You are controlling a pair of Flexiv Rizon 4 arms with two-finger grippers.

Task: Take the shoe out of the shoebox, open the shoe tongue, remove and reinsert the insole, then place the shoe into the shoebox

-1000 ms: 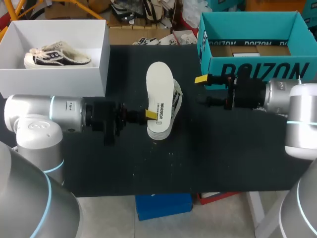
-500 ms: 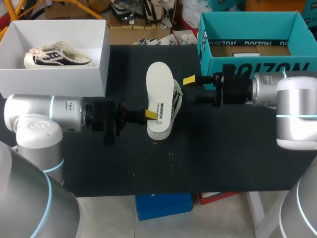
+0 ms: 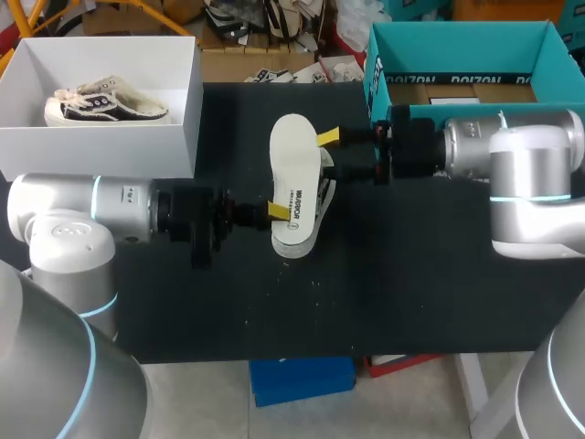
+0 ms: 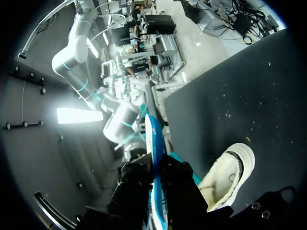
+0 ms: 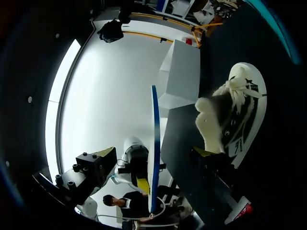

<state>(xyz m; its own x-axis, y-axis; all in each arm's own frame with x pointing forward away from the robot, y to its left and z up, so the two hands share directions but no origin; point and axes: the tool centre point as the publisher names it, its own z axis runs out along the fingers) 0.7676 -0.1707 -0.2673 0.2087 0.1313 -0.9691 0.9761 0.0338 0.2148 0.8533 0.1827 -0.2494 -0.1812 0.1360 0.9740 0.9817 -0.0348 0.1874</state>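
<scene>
Occlusion notes, head view

We see only the right side of the shoe (image 3: 326, 183); the insole (image 3: 294, 174) covers the rest. The left gripper (image 3: 277, 211) shows one yellow tip on the insole, with its other finger hidden beneath. On the right gripper (image 3: 329, 154) we cannot make out the lower fingertip against the shoe. The right arm (image 3: 512, 165) masks part of the teal shoebox (image 3: 375, 82) front.

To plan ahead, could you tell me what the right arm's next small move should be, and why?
Probably close the right end effector on the insole: its open fingers straddle the insole's edge, while the left end effector holds the other side above the shoe.
</scene>
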